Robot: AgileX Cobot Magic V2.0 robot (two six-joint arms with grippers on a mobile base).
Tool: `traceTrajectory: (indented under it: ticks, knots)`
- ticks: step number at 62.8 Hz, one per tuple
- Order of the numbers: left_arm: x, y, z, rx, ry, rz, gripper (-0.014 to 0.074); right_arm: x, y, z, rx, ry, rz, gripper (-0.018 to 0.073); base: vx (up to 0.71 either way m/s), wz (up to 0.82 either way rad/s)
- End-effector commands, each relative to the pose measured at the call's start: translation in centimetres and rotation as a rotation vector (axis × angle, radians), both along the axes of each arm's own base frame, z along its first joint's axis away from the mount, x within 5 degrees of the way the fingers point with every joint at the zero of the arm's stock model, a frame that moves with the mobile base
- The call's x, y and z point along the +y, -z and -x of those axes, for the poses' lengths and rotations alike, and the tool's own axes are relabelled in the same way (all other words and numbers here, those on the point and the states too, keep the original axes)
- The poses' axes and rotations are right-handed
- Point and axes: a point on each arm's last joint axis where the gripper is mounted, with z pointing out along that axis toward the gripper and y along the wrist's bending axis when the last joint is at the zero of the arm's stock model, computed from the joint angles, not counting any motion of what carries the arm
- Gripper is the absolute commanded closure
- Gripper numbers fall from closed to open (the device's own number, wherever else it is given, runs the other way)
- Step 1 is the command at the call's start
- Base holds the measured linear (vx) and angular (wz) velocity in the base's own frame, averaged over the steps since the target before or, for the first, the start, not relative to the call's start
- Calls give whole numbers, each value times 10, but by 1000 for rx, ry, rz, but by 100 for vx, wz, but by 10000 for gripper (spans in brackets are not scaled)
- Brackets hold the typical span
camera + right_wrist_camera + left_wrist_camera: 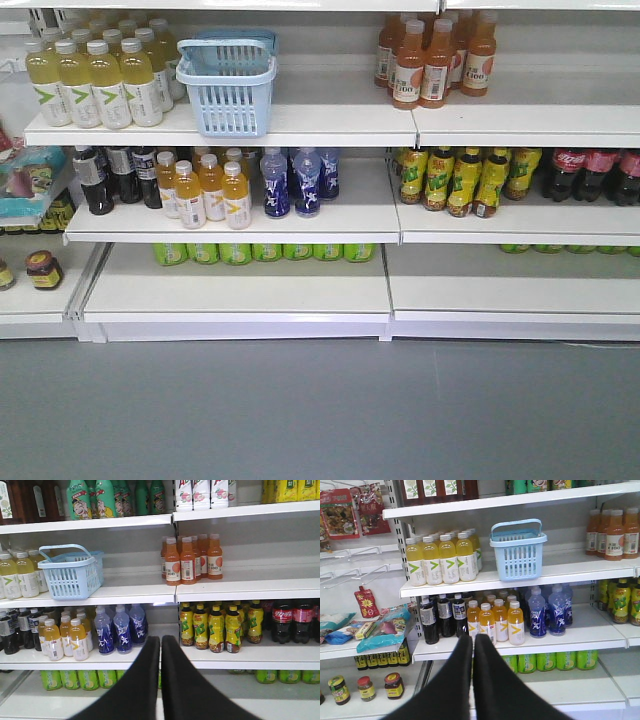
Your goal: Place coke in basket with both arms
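Coke bottles (590, 172) with red labels stand at the far right of the middle shelf; they also show in the right wrist view (292, 621). A light blue plastic basket (229, 84) stands on the upper shelf, also in the left wrist view (518, 550) and the right wrist view (71, 571). My left gripper (473, 638) is shut and empty, well back from the shelves, in front of the orange-yellow bottles. My right gripper (160, 640) is shut and empty, back from the shelves, left of the coke. Neither arm shows in the front view.
Pale yellow drink bottles (95, 75) stand left of the basket and orange juice bottles (432, 57) to its right. The middle shelf holds dark bottles (110, 175), blue bottles (296, 178) and yellow tea bottles (462, 178). Green bottles (260, 252) line the bottom shelf. Grey floor (320, 410) lies in front.
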Motion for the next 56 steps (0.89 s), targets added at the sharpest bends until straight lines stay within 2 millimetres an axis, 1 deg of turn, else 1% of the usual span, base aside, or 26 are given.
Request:
traceTrajectory:
  ticks: [1, 56]
  knots:
    - [0, -18, 3, -119, -5, 8, 603, 1, -4, 1, -77, -8, 6, 564, 22, 1]
    - [0, -18, 3, -119, -5, 8, 603, 1, -4, 1, -77, -8, 6, 564, 21, 2]
